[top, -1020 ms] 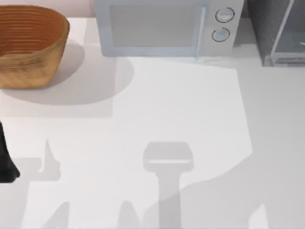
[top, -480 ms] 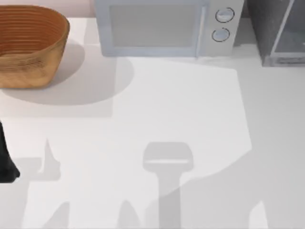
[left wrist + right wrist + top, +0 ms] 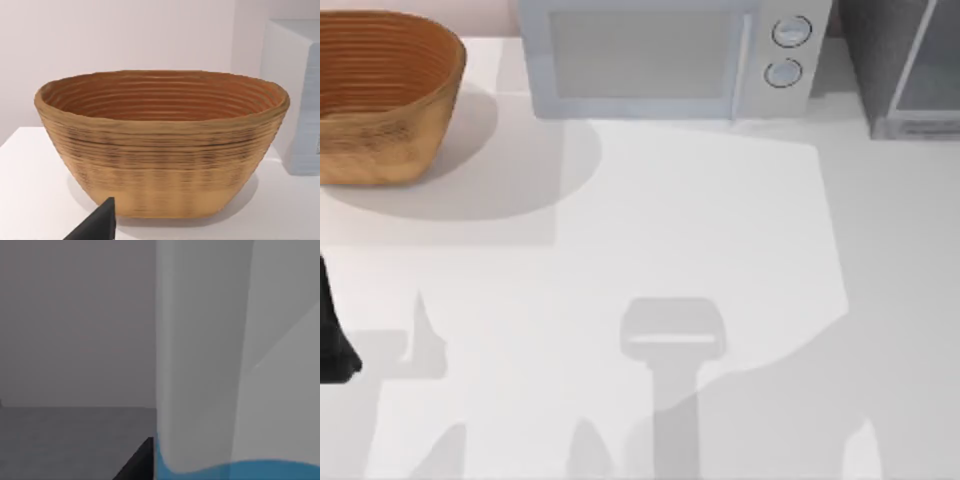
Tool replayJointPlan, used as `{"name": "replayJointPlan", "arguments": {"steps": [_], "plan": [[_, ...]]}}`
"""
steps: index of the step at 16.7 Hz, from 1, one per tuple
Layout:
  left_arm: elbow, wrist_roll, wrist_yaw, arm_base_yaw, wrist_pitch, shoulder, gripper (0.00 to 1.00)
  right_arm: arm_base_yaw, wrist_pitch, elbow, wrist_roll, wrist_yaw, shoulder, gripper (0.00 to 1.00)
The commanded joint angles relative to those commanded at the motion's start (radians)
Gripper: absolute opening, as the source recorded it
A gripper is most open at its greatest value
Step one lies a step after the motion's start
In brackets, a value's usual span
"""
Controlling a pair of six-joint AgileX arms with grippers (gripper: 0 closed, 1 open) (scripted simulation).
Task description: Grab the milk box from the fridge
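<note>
The fridge [image 3: 905, 70] door has swung slightly; right tool reaches the milk box [image 3: 210, 355], grip undeterminable; extraction remains.

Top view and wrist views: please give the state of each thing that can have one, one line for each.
Microwave: door shut, upright at the table's back.
Fridge: door swung open, at the back right.
Basket: upright, nothing visible inside.
Milk box: upright, very close before the right wrist camera.
Left arm: parked at the table's left edge.
</note>
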Motion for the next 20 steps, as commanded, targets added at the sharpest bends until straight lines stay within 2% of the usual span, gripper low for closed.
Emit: {"name": "replayJointPlan", "arguments": {"steps": [2, 3, 12, 20], "plan": [[0.000, 0.000, 0.000, 0.000, 0.000, 0.000, 1.00, 0.000, 0.000, 0.000, 0.000, 0.000, 0.000, 0.02], [0.000, 0.000, 0.000, 0.000, 0.000, 0.000, 1.00, 0.000, 0.000, 0.000, 0.000, 0.000, 0.000, 0.00], [0.000, 0.000, 0.000, 0.000, 0.000, 0.000, 1.00, -0.003, -0.002, 0.001, 0.002, -0.001, -0.006, 0.00], [0.000, 0.000, 0.000, 0.000, 0.000, 0.000, 1.00, -0.003, -0.150, 0.032, 0.003, -0.002, -0.120, 0.00]]}}
